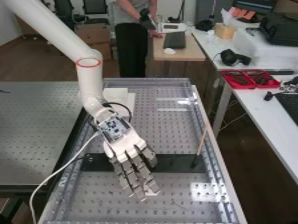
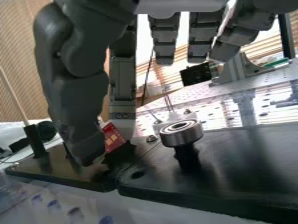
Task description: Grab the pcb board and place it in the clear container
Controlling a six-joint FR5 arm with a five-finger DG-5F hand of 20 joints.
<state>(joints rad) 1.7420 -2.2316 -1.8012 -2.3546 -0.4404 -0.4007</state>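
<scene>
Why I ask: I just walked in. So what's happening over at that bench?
A robot arm has its hand, thumb and index finger bent down, above a black plate on the bench. A small red board, apparently the pcb it is meant to grab, is close by the hand; whether they touch, I can't tell.

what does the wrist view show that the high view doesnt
The wrist view shows a metal bearing on a black post and a red board, partly hidden by the hand.

The high view shows the white arm and red trays on the side bench.

Both show the hand, the black plate and the thin stick standing in its dark holder.
</scene>
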